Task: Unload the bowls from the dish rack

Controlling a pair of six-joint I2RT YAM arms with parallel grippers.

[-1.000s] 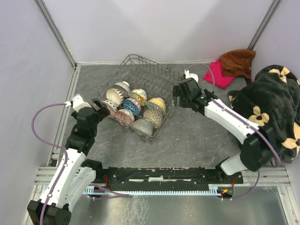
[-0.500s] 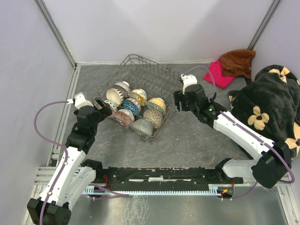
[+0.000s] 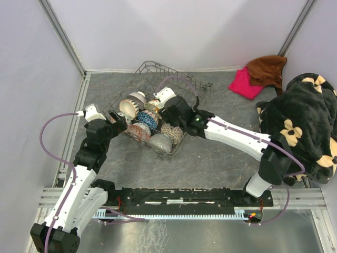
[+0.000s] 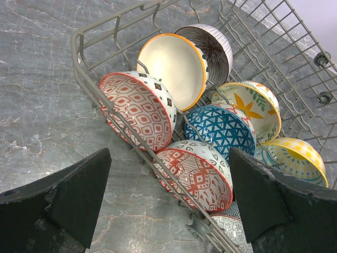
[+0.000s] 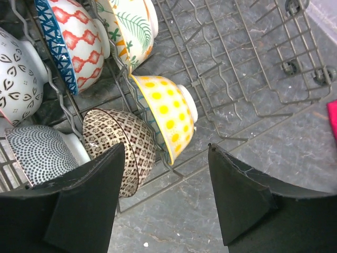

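Nearest me, the left gripper (image 4: 169,158) hangs just outside the near-left rim of the rack (image 3: 158,66), fingers spread wide and holding nothing. In its wrist view the rim wire runs slantwise between the fingertips, and a red bowl (image 4: 139,108) leans right against that wire from inside. The right gripper (image 5: 166,150) hangs over the rack's near-right corner, also wide and holding nothing. Between its fingertips I see a yellow bowl (image 5: 163,113) on edge, with a brown bowl (image 5: 124,139) just beside it, both close to the rim. The bowls (image 3: 149,120) crowd the rack's near half, tilted and touching. The far half is bare prongs up to the raised far edge. Grey table (image 3: 210,153) lies right of the rack. Well beyond that lie a pink cloth (image 3: 245,83) and a blanket (image 3: 300,116).
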